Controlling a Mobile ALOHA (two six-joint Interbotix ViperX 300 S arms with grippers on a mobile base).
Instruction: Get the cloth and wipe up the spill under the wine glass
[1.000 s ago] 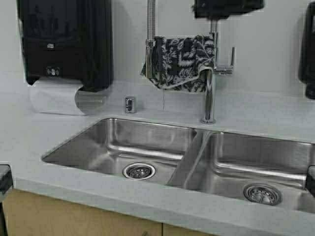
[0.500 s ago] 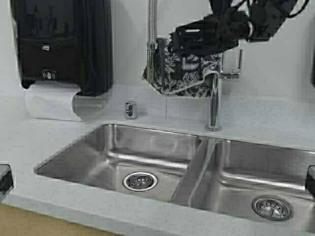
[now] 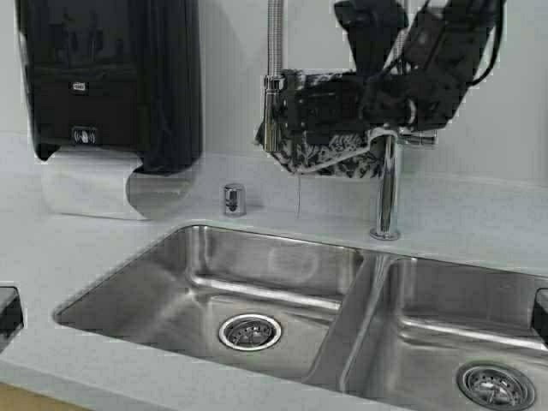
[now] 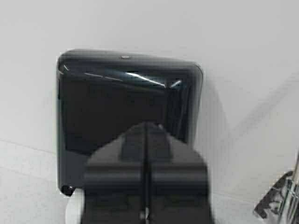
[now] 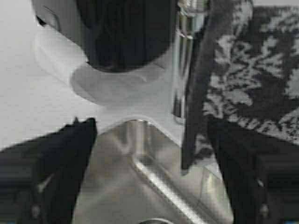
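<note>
The cloth (image 3: pixel 334 159), dark with a pale floral print, hangs over the faucet (image 3: pixel 387 188) behind the double sink. My right gripper (image 3: pixel 295 104) is raised in front of the cloth, covering its upper part. In the right wrist view the right gripper (image 5: pixel 154 154) is open, and the cloth's dark-bordered edge (image 5: pixel 198 93) hangs between its fingers, closer to one of them; the cloth (image 5: pixel 254 70) is not gripped. My left gripper (image 4: pixel 148 128) is shut and empty, pointing at the black dispenser (image 4: pixel 126 102). The wine glass and the spill are out of view.
A black paper towel dispenser (image 3: pixel 111 77) with a sheet hanging out (image 3: pixel 86 184) is on the wall at the left. A steel double sink (image 3: pixel 257 282) is set in the pale counter (image 3: pixel 51 248). A small chrome knob (image 3: pixel 233 199) stands behind the left basin.
The robot has driven closer, so the sink and faucet have shifted right and down in the high view. My right arm has come down in front of the cloth.
</note>
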